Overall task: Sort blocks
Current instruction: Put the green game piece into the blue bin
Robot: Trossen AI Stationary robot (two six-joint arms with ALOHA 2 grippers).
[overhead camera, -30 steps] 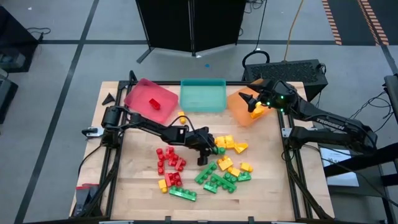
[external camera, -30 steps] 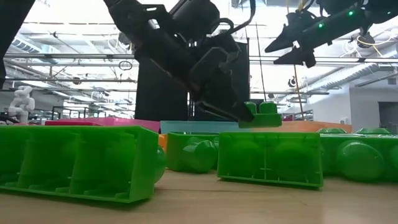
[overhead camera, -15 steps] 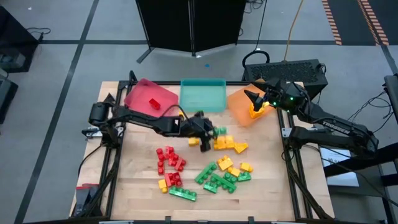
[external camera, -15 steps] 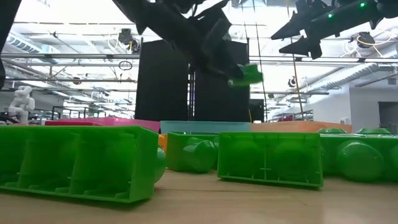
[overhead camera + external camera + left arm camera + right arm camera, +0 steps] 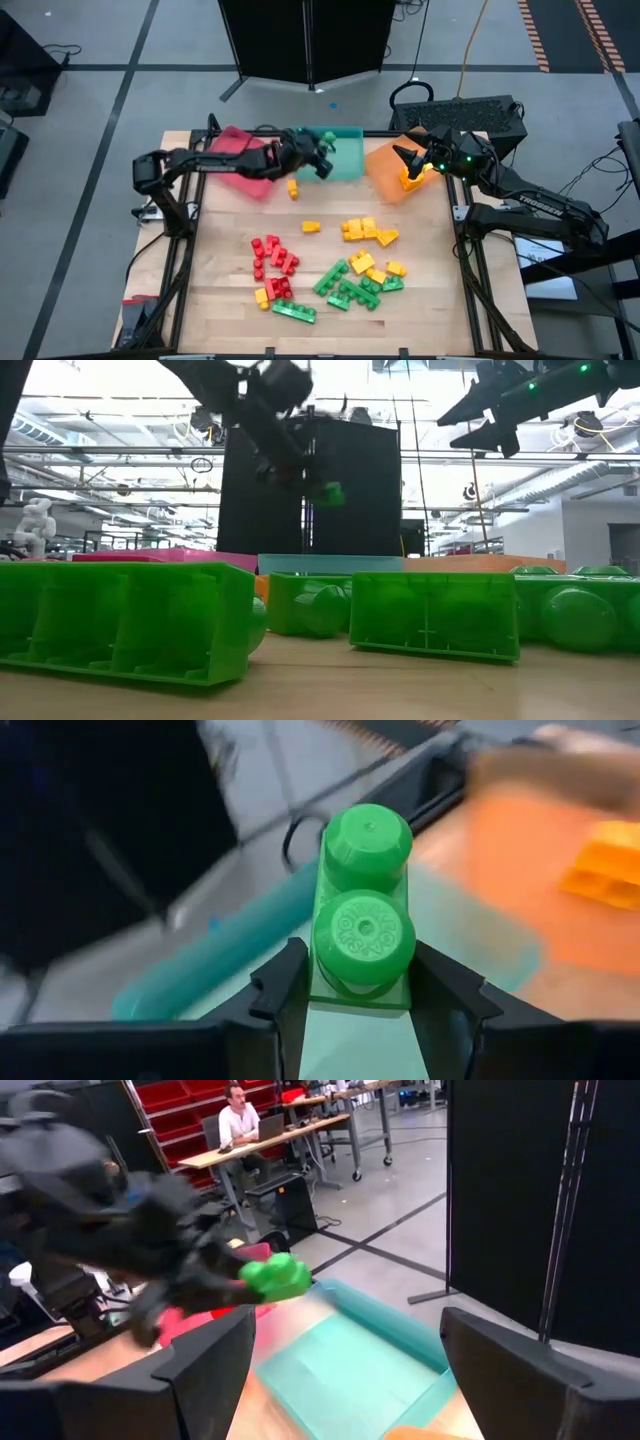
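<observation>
The left gripper [image 5: 322, 160] is up in the air over the edge of the teal tray [image 5: 340, 160], at the back of the table [image 5: 230, 300]. Its two fingers [image 5: 283, 1000] squeeze a little green block [image 5: 362, 915] with two round bumps on top.

The right gripper [image 5: 400, 160] hangs over the orange tray [image 5: 385, 178]. Its fingers [image 5: 210, 1365] are spread wide apart with nothing between them. A yellow block [image 5: 412, 180] lies in that tray, and a red block [image 5: 248, 167] sits in the red tray [image 5: 225, 150].

The other blocks [image 5: 330, 265] lie scattered in the middle of the table, red, green and yellow.

A person [image 5: 240, 1120] sits at a desk far behind.
</observation>
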